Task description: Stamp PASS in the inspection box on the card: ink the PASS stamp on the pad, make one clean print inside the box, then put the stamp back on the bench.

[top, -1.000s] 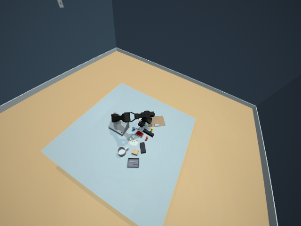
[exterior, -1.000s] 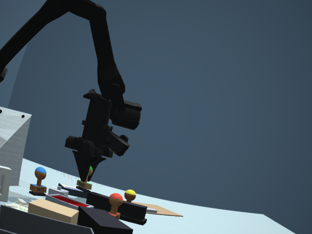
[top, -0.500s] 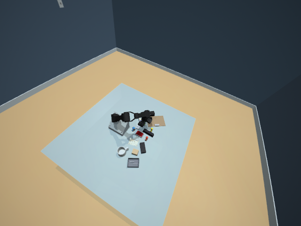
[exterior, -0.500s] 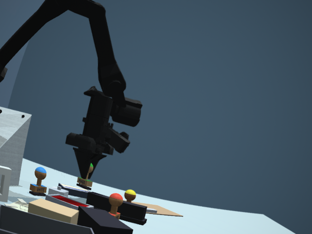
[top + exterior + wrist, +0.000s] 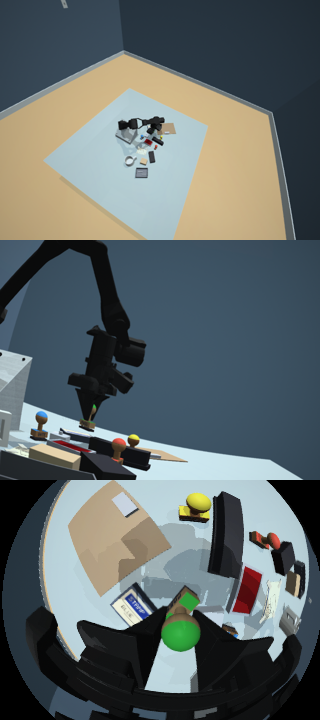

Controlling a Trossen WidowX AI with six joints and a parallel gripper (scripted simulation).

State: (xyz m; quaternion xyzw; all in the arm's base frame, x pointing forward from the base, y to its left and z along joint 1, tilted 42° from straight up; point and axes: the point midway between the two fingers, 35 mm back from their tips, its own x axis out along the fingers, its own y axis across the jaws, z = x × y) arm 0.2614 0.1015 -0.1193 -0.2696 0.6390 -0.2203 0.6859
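My gripper [image 5: 89, 418] [image 5: 179, 612] is shut on the PASS stamp [image 5: 87, 423] [image 5: 181, 632], which has a green knob and a wooden block. In the exterior view it hangs slightly tilted, its dark underside above the bench. A pad case [image 5: 75, 435] [image 5: 131, 609] with a blue and cream STAMP label lies close beside the stamp. A red pad [image 5: 148, 142] [image 5: 71, 446] [image 5: 248, 591] with a grey rim lies farther off. A brown sheet [image 5: 168, 127] [image 5: 168, 455] [image 5: 100, 545] bears a small pale piece. I cannot make out the inspection box.
The DATE stamp [image 5: 141, 136] [image 5: 41, 418], a yellow-knobbed stamp [image 5: 161, 137] [image 5: 198, 504] and a red-knobbed stamp [image 5: 155, 146] [image 5: 118, 445] stand around the red pad. A long black block [image 5: 157, 141] [image 5: 227, 535], tan block [image 5: 143, 161], mug [image 5: 129, 160] and tray [image 5: 135, 173] are also there.
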